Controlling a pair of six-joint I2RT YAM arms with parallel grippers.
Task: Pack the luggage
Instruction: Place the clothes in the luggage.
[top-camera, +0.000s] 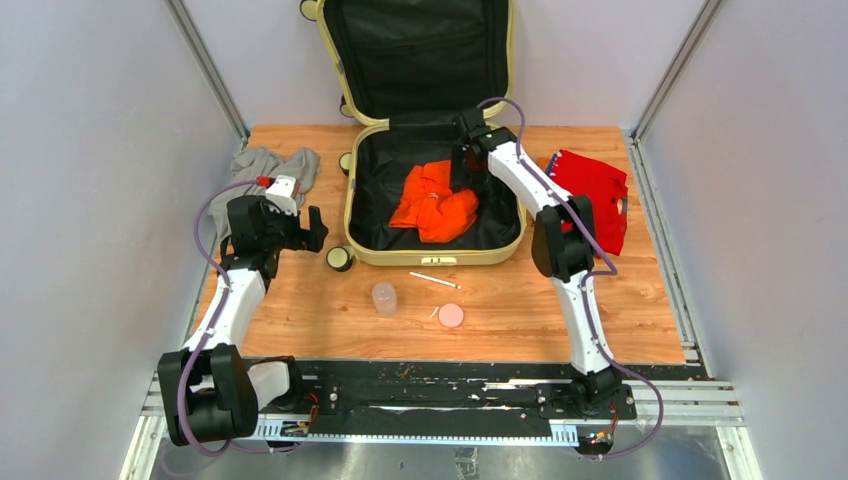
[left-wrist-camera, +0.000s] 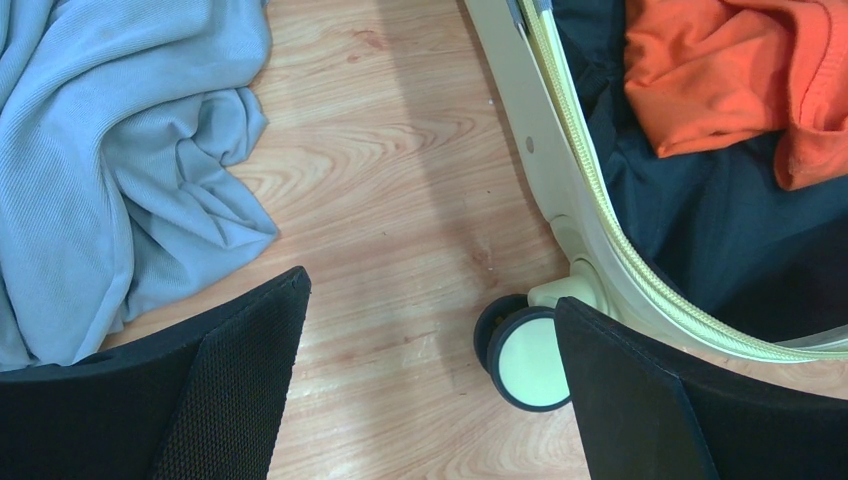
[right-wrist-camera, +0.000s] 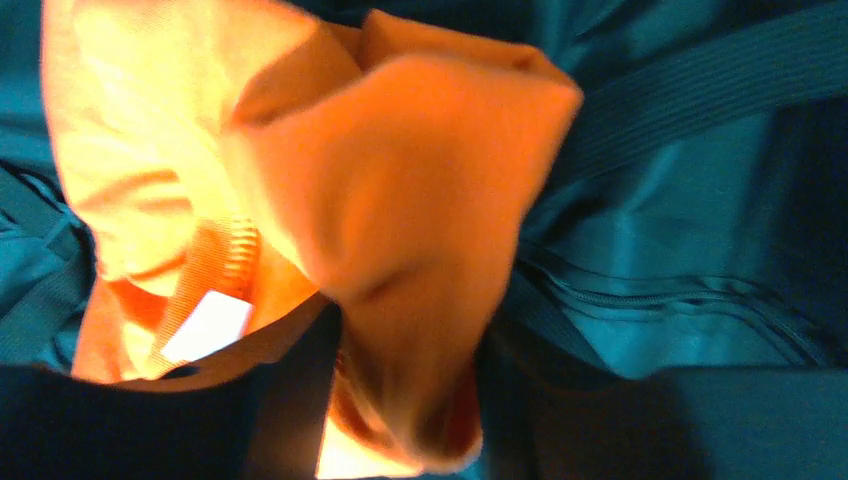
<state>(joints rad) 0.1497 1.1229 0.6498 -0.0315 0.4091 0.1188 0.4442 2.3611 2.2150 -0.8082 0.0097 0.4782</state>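
The pale-yellow luggage (top-camera: 435, 258) lies open at the back middle of the table, its lid (top-camera: 420, 50) standing up and its lining black. An orange garment (top-camera: 432, 205) lies crumpled inside. My right gripper (top-camera: 463, 175) is down in the luggage at the garment's right edge. In the right wrist view the gripper (right-wrist-camera: 400, 400) is half open around a fold of the orange garment (right-wrist-camera: 400, 200). My left gripper (top-camera: 315, 228) is open and empty over bare table left of the luggage. In the left wrist view it (left-wrist-camera: 430, 400) hangs beside a front wheel (left-wrist-camera: 530, 358).
A grey garment (top-camera: 265, 165) lies at the back left, also in the left wrist view (left-wrist-camera: 110, 170). A red garment (top-camera: 595, 190) lies right of the luggage. A clear cup (top-camera: 384, 298), a pink lid (top-camera: 451, 316) and a white stick (top-camera: 435, 280) lie in front of it.
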